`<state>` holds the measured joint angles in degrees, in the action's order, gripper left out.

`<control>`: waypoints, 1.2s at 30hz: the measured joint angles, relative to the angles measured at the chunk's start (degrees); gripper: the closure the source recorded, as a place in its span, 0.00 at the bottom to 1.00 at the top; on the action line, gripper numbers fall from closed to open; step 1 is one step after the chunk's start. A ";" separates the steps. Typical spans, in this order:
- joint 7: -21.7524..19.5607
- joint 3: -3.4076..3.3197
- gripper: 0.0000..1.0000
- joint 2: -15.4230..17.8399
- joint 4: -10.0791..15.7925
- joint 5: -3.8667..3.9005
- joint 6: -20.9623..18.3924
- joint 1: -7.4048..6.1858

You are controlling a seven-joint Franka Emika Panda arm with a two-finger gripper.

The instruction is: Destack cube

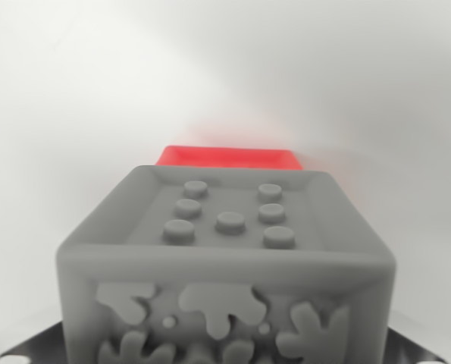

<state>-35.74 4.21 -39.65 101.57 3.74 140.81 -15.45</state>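
Note:
A grey cube (227, 258) fills the lower half of the wrist view, very close to the camera. Its recessed top carries several round studs, and its near face shows raised splash shapes. Behind it, only the top rim of a red cube (229, 157) shows; the rest is hidden by the grey one. My gripper (225, 353) straddles the grey cube. Dark finger parts show at the bottom left corner (28, 347) and bottom right corner (422, 347), pressed against the cube's two sides. The fingertips are out of sight.
A plain white surface (225, 68) spreads all around and beyond both cubes. A faint red glow sits on it just above the red cube.

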 joint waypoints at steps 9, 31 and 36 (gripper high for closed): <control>0.00 0.00 1.00 0.00 0.00 0.00 0.00 -0.01; 0.00 0.00 1.00 0.83 0.07 0.00 -0.59 0.00; 0.00 0.01 1.00 1.59 0.18 0.00 -1.25 0.00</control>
<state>-35.74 4.22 -38.07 101.75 3.74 139.56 -15.46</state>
